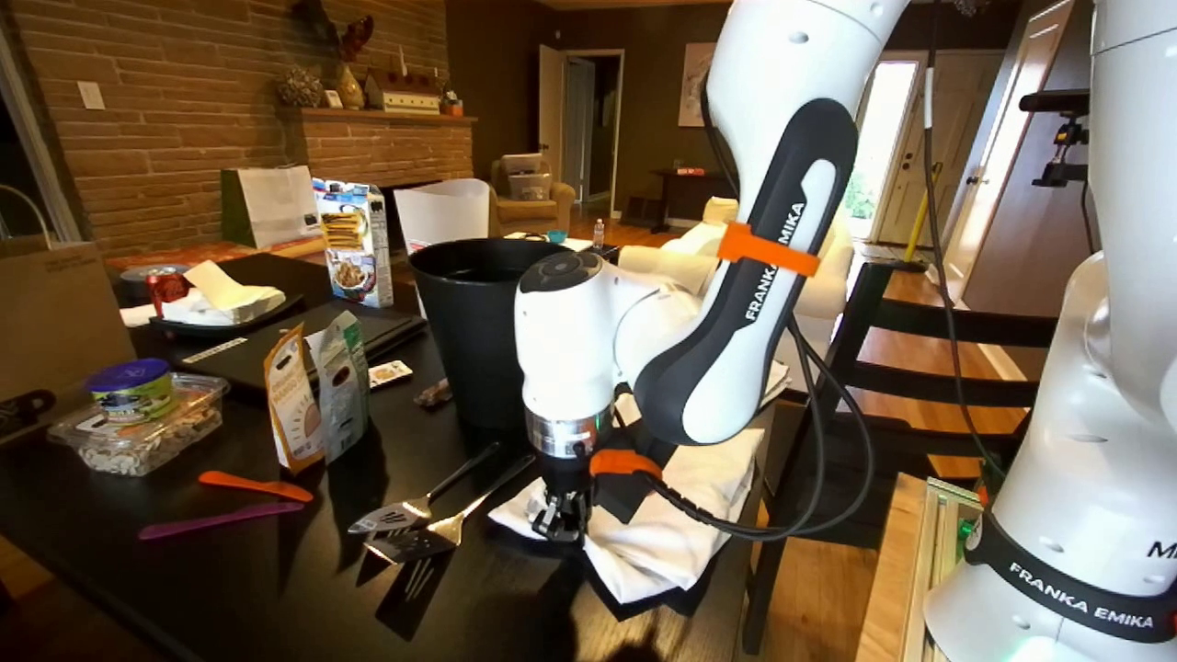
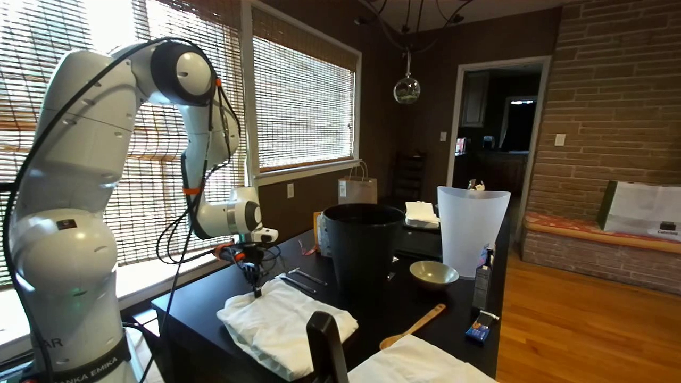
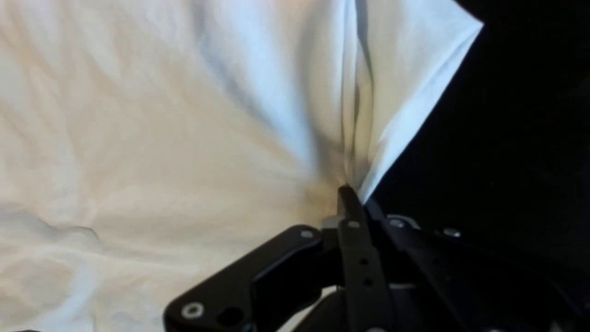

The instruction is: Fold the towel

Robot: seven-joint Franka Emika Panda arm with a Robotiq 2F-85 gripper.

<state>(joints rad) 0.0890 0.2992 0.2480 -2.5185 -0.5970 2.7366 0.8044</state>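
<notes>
Lying seemingly lengthwise along the table end point(image 2: 189, 309): the towel point(image 2: 284, 322), gripped by the pincer point(image 3: 357, 197).

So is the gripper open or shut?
Shut: in the wrist view, the gripper has the towel pinched at its edge, creases running in between the close-set fingertips.

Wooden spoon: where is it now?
In an exterior view, the wooden spoon lies on the table right of centre, between the bowl and the white cloth in the foreground.
</notes>
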